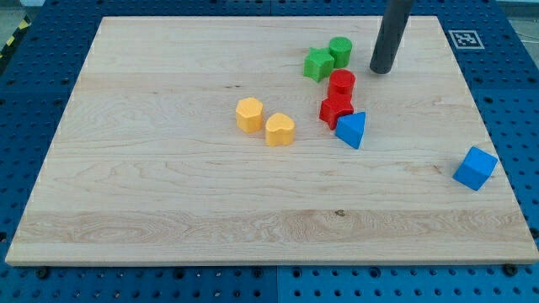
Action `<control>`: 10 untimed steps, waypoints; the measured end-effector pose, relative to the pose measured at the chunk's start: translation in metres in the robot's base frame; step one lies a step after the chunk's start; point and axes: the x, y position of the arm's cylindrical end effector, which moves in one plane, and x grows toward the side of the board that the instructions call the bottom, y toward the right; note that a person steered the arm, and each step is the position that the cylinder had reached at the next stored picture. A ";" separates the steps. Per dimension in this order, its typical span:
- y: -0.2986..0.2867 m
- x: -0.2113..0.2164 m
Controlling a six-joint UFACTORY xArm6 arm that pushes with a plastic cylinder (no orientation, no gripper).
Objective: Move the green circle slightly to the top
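The green circle (340, 50) stands at the far side of the wooden desk (168, 202), right of centre, and my tip (383, 71) sits just to its right and a touch nearer, apart from it with a strip of bare wood between. The tool is a plain dark rod with nothing to open or close, and it grips nothing — its end rests at desk height, touching no block. The green star (318, 64) lies just left of the circle and slightly nearer, the two touching or all but touching. Nearer than the circle comes the red cylinder (342, 82), then a second red block (335, 109) whose shape I cannot make out, with the blue triangle (352, 130) against its near right. Two yellow blocks — a hexagon (249, 114) and a heart-like one (280, 129) — sit left of that cluster, and a blue cube (475, 167) lies well apart at the near right edge.
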 end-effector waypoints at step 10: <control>-0.157 -0.115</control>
